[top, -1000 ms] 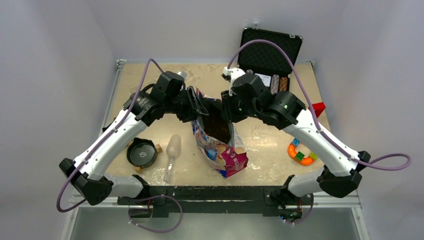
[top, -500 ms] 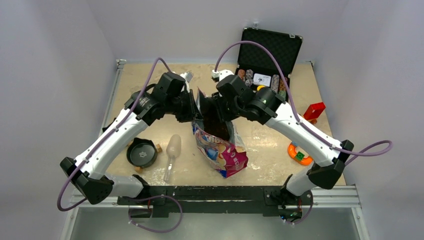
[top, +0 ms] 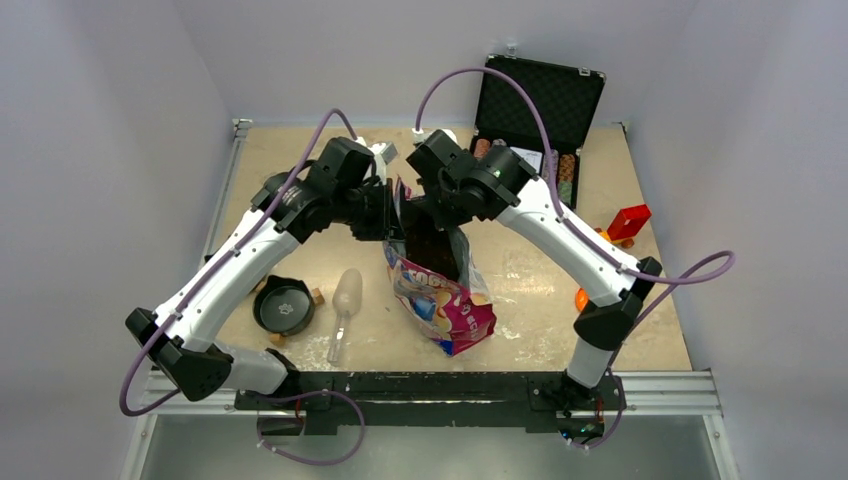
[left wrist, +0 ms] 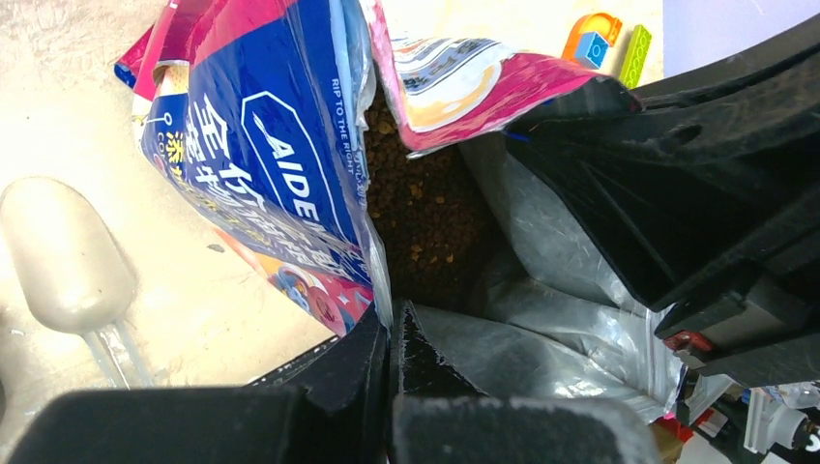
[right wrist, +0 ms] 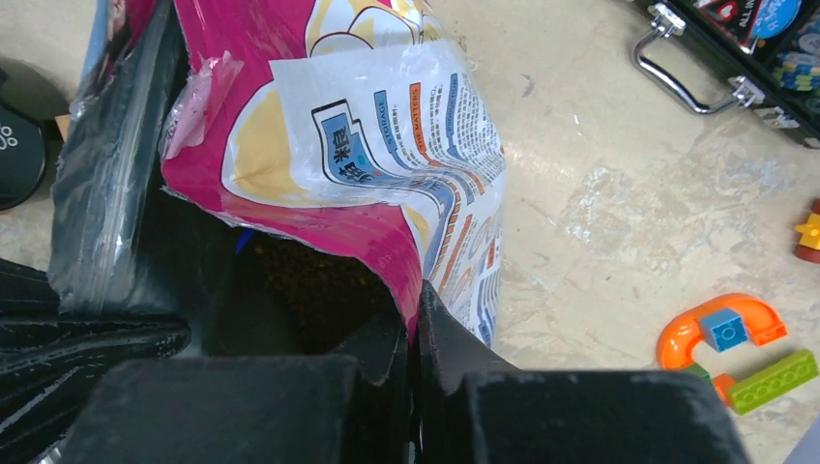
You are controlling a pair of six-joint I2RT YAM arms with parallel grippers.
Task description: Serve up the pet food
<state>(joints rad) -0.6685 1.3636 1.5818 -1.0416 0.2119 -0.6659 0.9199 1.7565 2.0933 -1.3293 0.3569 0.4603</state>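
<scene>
Pet food (left wrist: 425,208): dark kibble low inside opened bag (top: 440,300), mid-table. Left gripper (left wrist: 390,333) pinched tight on bag's left lip; right gripper (right wrist: 416,319) clamped on pink right lip. Both stood looser second ago, and right elbow has swung in toward bag. Both lips gripped: mouth ready for spreading or tipping. Scoop (top: 345,295) and black bowl (top: 284,305) lie left of bag, apart from it.

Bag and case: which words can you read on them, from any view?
"AIDE": bag, blue face, left wrist view.
"RIP TO THE RIGHT": bag, along its opened edge.
"ALL IN": inside the case, right wrist view.
"全价": bag, blue face, left wrist view.
Fine print on the bag: too small to read.
</scene>
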